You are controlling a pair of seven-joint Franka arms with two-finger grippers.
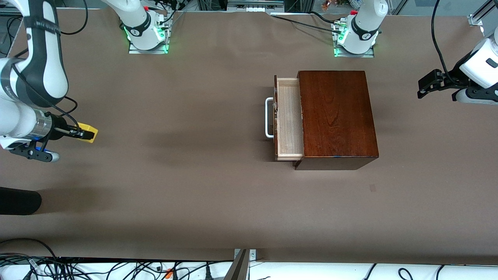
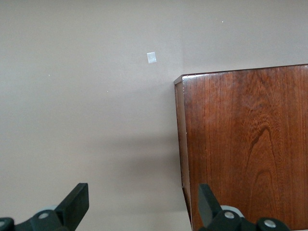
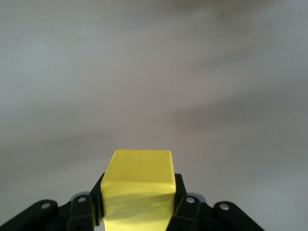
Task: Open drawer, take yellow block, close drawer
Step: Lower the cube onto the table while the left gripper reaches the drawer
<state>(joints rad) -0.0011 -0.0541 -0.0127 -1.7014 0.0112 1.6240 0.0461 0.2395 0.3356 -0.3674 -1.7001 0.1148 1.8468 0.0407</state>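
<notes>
Front cam: high, faces arm bases, sees whole table point(image 1: 194, 202) w/ wooden box point(image 1: 336, 116). Left wrist cam looks down on box point(image 2: 245, 144) corner, shared w/ front. Right wrist cam: close on yellow block point(image 3: 139, 185), well apart from box.

Brown tabletop point(image 1: 202, 186), evenly lit, with soft shadows; cables point(image 1: 116, 270) tangle along its edge nearest the front camera; a small pale square point(image 2: 151, 57) marks the tabletop.
</notes>
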